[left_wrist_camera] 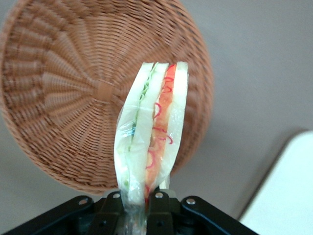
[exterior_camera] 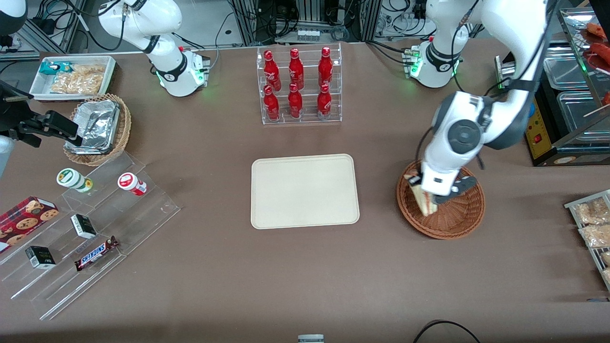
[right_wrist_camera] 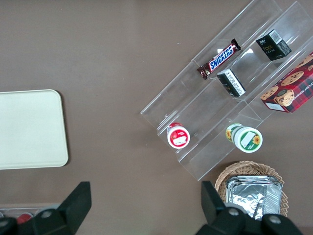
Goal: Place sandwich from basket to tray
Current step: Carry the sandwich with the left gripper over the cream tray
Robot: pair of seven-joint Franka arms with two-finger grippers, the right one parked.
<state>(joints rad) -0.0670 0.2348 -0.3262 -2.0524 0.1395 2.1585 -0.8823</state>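
The sandwich (left_wrist_camera: 151, 132), a pale wedge in clear wrap with red and green filling on its cut edge, is pinched at its narrow end by my left gripper (left_wrist_camera: 138, 203), which is shut on it. It hangs above the reddish-brown woven basket (left_wrist_camera: 63, 93), over the rim nearest the tray. From the front, the gripper (exterior_camera: 427, 195) and sandwich (exterior_camera: 424, 199) are over the basket (exterior_camera: 457, 219). The cream tray (exterior_camera: 305, 190) lies flat beside the basket, toward the parked arm's end of the table; a corner of the tray (left_wrist_camera: 288, 196) shows in the left wrist view.
A clear rack of red bottles (exterior_camera: 298, 85) stands farther from the front camera than the tray. A clear stepped shelf (exterior_camera: 95, 228) with snacks and a lighter wicker basket with foil container (exterior_camera: 97, 126) lie toward the parked arm's end. Snack packets (exterior_camera: 593, 224) sit at the working arm's end.
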